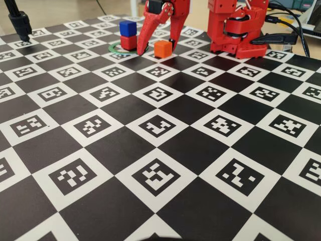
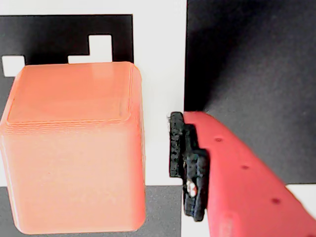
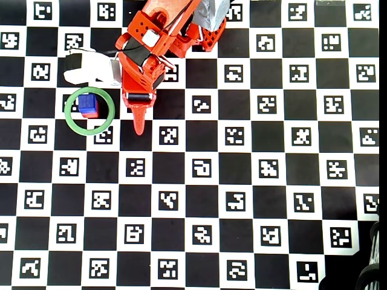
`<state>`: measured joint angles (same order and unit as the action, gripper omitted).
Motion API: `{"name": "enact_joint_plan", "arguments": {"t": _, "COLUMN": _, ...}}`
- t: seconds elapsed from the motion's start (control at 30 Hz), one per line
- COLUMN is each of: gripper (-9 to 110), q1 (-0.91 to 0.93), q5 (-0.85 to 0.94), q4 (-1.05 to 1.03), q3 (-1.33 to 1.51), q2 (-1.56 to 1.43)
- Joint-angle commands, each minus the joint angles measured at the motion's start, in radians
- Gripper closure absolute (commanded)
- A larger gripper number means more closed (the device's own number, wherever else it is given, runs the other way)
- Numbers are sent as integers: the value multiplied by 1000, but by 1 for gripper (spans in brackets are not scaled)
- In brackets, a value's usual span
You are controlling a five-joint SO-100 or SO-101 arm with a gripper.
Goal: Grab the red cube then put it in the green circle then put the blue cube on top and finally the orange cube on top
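Observation:
The blue cube sits on top of the red cube, and both stand inside the green circle at the far side of the board. Just right of that stack, the orange cube rests on the board. My red gripper is open and lowered around it, one finger on each side. In the wrist view the orange cube fills the left half, and a narrow gap separates it from the black finger pad. From overhead the blue cube and the ring show, while the arm hides the orange cube.
The arm's red base stands to the right of the orange cube, with cables trailing off to the right. A black post stands at the far left. A white part is mounted on the arm. The board is a black-and-white marker checkerboard.

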<state>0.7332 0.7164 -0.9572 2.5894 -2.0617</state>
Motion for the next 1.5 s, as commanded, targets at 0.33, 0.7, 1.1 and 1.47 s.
{"name": "enact_joint_plan", "arguments": {"t": 0.33, "gripper": 50, "q1": -17, "q5": 55, "q4": 25, "q3": -23, "q2": 2}}
{"name": "enact_joint_plan", "arguments": {"t": 0.7, "gripper": 50, "q1": -9, "q5": 89, "q4": 29, "q3": -25, "q2": 6}}
{"name": "enact_joint_plan", "arguments": {"t": 1.1, "gripper": 83, "q1": -9, "q5": 91, "q4": 29, "q3": -23, "q2": 6}}
{"name": "enact_joint_plan", "arguments": {"t": 1.47, "gripper": 93, "q1": -9, "q5": 92, "q4": 29, "q3": -20, "q2": 2}}
